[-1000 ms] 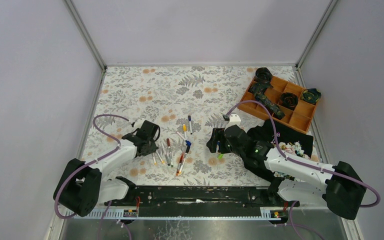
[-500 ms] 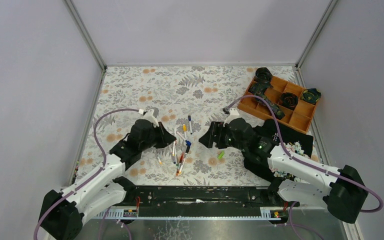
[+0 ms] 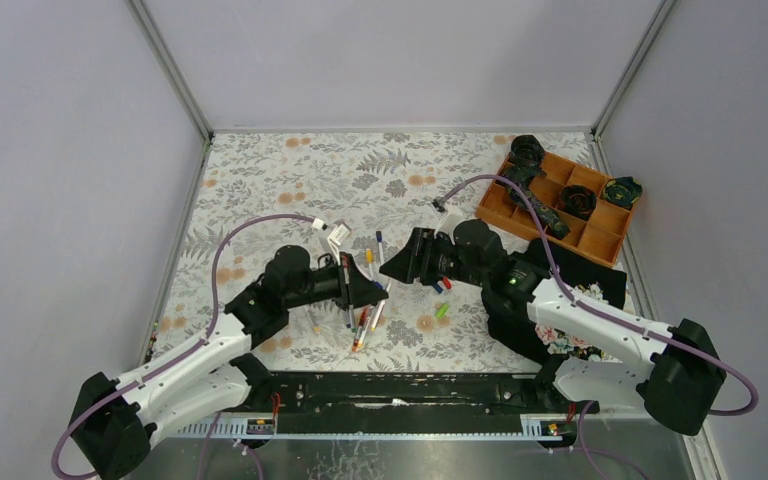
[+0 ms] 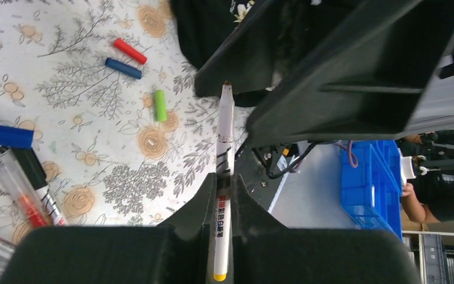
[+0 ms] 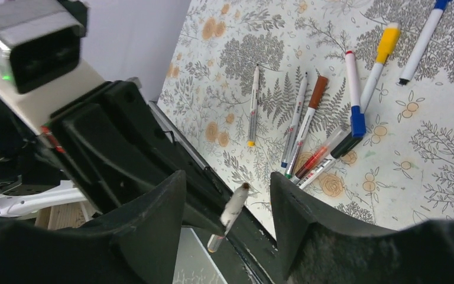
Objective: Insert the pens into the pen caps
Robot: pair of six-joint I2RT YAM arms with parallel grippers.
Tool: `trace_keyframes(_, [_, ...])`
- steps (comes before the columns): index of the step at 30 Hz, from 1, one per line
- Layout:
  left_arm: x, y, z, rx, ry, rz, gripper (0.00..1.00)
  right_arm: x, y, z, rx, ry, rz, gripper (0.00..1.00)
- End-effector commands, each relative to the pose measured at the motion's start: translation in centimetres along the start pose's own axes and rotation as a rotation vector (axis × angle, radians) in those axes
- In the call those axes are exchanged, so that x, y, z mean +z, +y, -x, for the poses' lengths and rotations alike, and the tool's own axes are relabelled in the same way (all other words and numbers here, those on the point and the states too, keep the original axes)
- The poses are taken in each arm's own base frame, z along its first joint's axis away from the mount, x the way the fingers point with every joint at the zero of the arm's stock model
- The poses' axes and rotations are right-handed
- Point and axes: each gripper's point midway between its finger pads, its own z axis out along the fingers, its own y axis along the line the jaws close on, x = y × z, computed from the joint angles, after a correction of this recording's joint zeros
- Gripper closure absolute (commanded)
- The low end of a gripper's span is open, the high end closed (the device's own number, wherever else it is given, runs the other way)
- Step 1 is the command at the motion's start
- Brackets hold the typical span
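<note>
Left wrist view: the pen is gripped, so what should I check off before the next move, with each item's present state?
1. The pen clamped in the left end effector: ok, jaws shut on its barrel.
2. Its tip bare and pointing outward: ok.
3. A cap held in the right end effector: not ok, it is open and empty.
4. Loose caps on the table: ok, the red cap, blue cap and green cap lie singly.
5. A cap matching the yellow end of the barrel: cannot tell.
</note>
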Motion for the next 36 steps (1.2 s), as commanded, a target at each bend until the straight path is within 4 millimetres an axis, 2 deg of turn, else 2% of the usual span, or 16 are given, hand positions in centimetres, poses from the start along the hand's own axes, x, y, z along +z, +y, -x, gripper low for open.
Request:
trace_keyframes(1, [-0.1, -3.2, 1.9, 0.030, -0.069, -0.124, 1.00, 0.1, 1.5, 0.7, 0.009, 0.005, 0.049, 0.42])
trace_keyframes(2, [-0.1, -3.3, 2.0, 0.025, -0.073, -0.133, 1.00, 0.2, 1.3, 0.5, 0.014, 0.011, 0.048, 0.44])
trace_keyframes(5, [0.0, -3.2, 2.0, 0.004, -0.083, -0.141, 1.00, 0.2, 1.4, 0.1, 0.014, 0.027, 0.061, 0.61])
trace_keyframes(9, [0.3, -3.1, 2.0, -0.010, -0.091, -0.146, 1.00, 0.2, 1.9, -0.2, 0.020, 0.045, 0.086, 0.95])
trace_keyframes(10, [0.4, -2.9, 1.9, -0.012, -0.088, -0.138, 0.96, 0.1, 1.9, -0.2, 0.025, 0.044, 0.088, 1.00])
trace_keyframes(11, [0.5, -2.6, 1.7, -0.015, -0.079, -0.126, 0.85, 0.0, 2.0, -0.1, 0.034, 0.037, 0.089, 1.00])
trace_keyframes(15, [1.1, -1.5, 0.5, -0.017, -0.033, -0.091, 0.71, -0.4, 2.3, 0.8, 0.082, -0.019, 0.100, 1.00])
trace_keyframes(18, [1.3, -1.4, 0.0, -0.012, -0.015, -0.090, 0.69, -0.5, 2.6, 1.0, 0.098, -0.034, 0.112, 1.00])
trace_keyframes(21, [1.4, -1.5, -0.5, -0.008, 0.000, -0.091, 0.78, -0.6, 2.2, 1.1, 0.100, -0.047, 0.099, 1.00])
trace_keyframes(25, [1.6, -1.5, -1.1, -0.010, 0.026, -0.094, 1.00, -0.9, 1.7, 1.1, 0.104, -0.071, 0.081, 1.00])
trace_keyframes(27, [1.6, -1.4, -1.2, -0.011, 0.023, -0.090, 1.00, -0.9, 1.3, 1.2, 0.101, -0.080, 0.068, 1.00])
trace_keyframes(28, [1.5, -1.3, -1.1, -0.011, 0.016, -0.085, 1.00, -0.9, 1.2, 1.2, 0.090, -0.082, 0.059, 0.96])
trace_keyframes(29, [1.5, -1.2, -1.0, -0.010, 0.004, -0.073, 1.00, -0.9, 0.8, 1.2, 0.071, -0.082, 0.038, 0.87])
trace_keyframes(32, [1.3, 0.2, 0.0, -0.020, -0.049, 0.023, 1.00, -1.3, -2.3, 1.2, 0.001, -0.089, -0.110, 0.55])
trace_keyframes(34, [1.0, 1.7, 0.6, -0.030, -0.083, 0.118, 1.00, -1.8, -4.8, 1.4, -0.061, -0.098, -0.223, 0.48])
trace_keyframes(36, [0.6, 3.0, 0.8, -0.042, -0.107, 0.196, 1.00, -2.4, -7.7, 1.5, -0.125, -0.085, -0.337, 0.49])
